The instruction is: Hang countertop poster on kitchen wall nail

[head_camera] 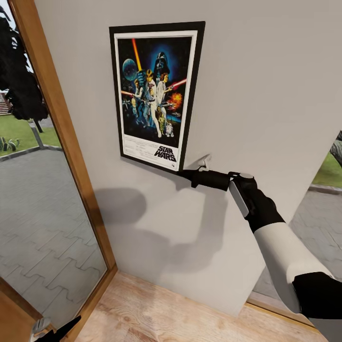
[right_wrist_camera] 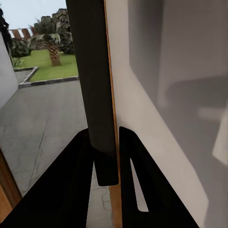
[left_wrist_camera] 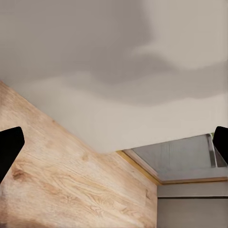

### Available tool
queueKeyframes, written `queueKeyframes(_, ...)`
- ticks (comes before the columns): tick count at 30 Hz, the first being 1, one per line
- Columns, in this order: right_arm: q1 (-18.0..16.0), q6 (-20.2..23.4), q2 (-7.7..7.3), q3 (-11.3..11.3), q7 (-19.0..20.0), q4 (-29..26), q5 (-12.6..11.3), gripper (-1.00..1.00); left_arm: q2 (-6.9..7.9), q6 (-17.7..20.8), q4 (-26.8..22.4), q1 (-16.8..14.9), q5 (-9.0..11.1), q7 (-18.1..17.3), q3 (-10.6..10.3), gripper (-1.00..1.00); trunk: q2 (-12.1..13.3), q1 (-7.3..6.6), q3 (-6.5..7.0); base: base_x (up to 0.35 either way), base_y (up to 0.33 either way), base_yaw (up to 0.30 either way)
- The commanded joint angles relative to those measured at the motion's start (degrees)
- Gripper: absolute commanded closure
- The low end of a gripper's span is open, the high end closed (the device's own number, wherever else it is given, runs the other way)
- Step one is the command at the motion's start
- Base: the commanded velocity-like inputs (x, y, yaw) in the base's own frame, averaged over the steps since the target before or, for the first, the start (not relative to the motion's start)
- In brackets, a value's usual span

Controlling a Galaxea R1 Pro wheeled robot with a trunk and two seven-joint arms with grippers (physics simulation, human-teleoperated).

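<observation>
Poster (head_camera: pixel 155 95): in the upper middle of the head view, flat against the pale grey wall (head_camera: pixel 266 95), upright with a slight tilt; black frame, white inner border, colourful figures and the words "STAR WARS" near its lower edge.
Right tool (head_camera: pixel 186 174): at the middle of the head view, at the poster's lower right corner; its black fingers close on that corner of the frame.
Right tool, wrist view (right_wrist_camera: pixel 107 164): the two dark fingers sit tight on either side of the poster's thin black edge (right_wrist_camera: pixel 95 85), which runs up the middle of the frame, with the wall just beside it on the right of the frame.
Right arm (head_camera: pixel 285 247): white sleeve and black wrist reaching from the lower right of the head view toward the poster.
Left tool (head_camera: pixel 59 330): a dark tip at the lower left edge of the head view, low by the wooden floor (head_camera: pixel 156 313); in the left wrist view the finger tips (left_wrist_camera: pixel 9 147) stand far apart at the two sides of the frame, with nothing between them.
Window frame (head_camera: pixel 61 133): wood-coloured, along the left of the head view, with paved ground and grass behind the glass.
Shadows: soft dark patches on the wall below the poster.
</observation>
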Motion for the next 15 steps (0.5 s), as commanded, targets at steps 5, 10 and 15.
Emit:
queueKeyframes(5, -0.1, 0.5, -0.06, 0.1, 0.0, 0.0, -0.7, 1.0, 0.04, -0.2, -0.1, 0.0, 0.4, -0.1, -0.5, -1.0, -0.1, 0.04, -0.13, 0.0, 0.0, 0.0)
queueKeyframes(10, -0.1, 0.5, -0.05, 0.0, 0.0, 0.0, -0.8, 1.0, 0.04, -0.2, -0.1, 0.0, 0.4, -0.1, -0.5, -1.0, -0.1, 0.04, -0.13, 0.0, 0.0, 0.0)
queueKeyframes(15, -0.1, 0.5, -0.05, -0.1, 0.0, 0.0, -0.8, 1.0, 0.04, -0.2, -0.1, 0.0, 0.4, -0.1, -0.5, -1.0, -0.1, 0.04, -0.13, 0.0, 0.0, 0.0)
